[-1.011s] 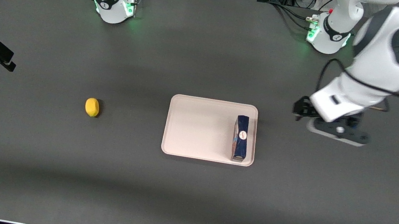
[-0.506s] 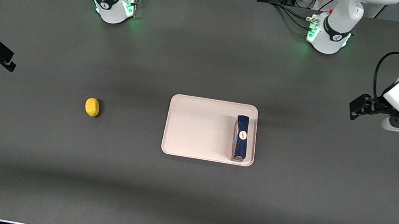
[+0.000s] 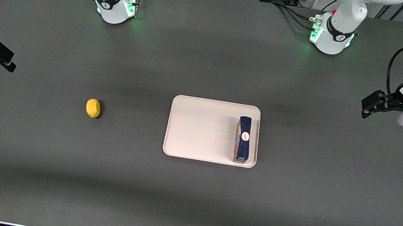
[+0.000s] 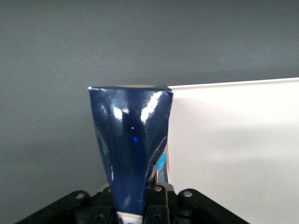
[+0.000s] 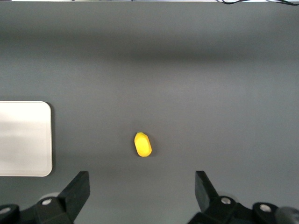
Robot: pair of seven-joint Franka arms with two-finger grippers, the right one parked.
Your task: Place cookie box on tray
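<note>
The dark blue cookie box [image 3: 243,139] stands on its narrow side on the pale tray [image 3: 202,129], close to the tray's edge on the working arm's side. My left gripper [image 3: 367,108] hangs above the bare table toward the working arm's end, well apart from the box, open and holding nothing. The left wrist view disagrees with this. There the cookie box [image 4: 133,149] rises close up from between the jaws of the gripper [image 4: 135,207], with the tray [image 4: 233,149] beside it.
A small yellow lemon-like lump [image 3: 92,108] lies on the dark table toward the parked arm's end, a good way from the tray. The right wrist view shows the same lump [image 5: 143,144] and one end of the tray [image 5: 23,140].
My left gripper has drawn away from beside the tray toward the working arm's end of the table and a little farther from the camera. The box and tray have not moved.
</note>
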